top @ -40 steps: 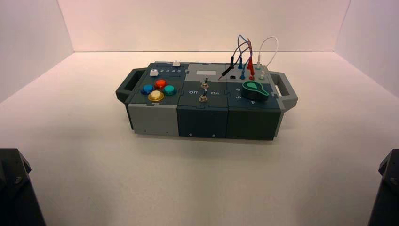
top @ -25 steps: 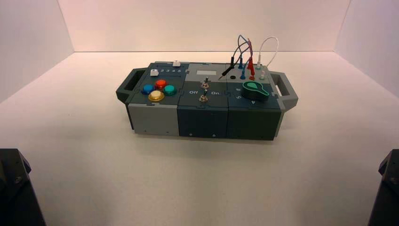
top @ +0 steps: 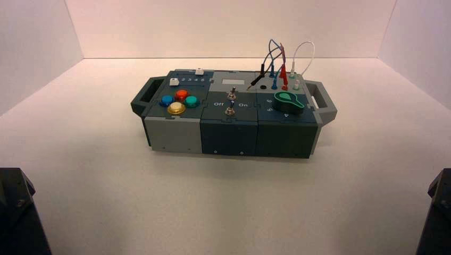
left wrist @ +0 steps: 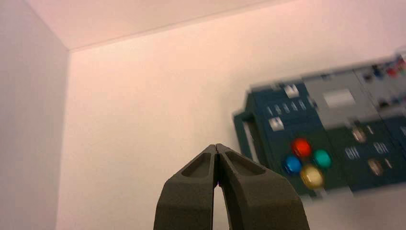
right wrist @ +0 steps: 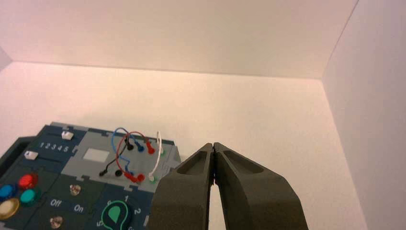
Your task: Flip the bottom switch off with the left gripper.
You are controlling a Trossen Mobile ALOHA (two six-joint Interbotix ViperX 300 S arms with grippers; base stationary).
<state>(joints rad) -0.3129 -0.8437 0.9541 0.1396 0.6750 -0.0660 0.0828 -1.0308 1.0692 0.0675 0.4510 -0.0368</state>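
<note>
The bottom switch [top: 230, 110] is a tiny metal toggle on the box's dark middle panel, between the letterings "Off" and "On", nearer the front than its twin [top: 232, 95]. It also shows in the left wrist view [left wrist: 375, 166] and the right wrist view [right wrist: 56, 221]; which way its lever leans I cannot tell. My left gripper [left wrist: 217, 146] is shut on nothing, hanging well short of the box and off to its left. My right gripper [right wrist: 213, 144] is shut and empty too, back from the box's right end.
The box [top: 175, 133] carries coloured push buttons [top: 180, 101] on the left, a green knob [top: 287, 101] on the right and looped wires [top: 282, 61] at the back right. Handles [top: 144, 98] stick out at both ends. White walls enclose the table. Both arm bases [top: 16, 212] sit at the near corners.
</note>
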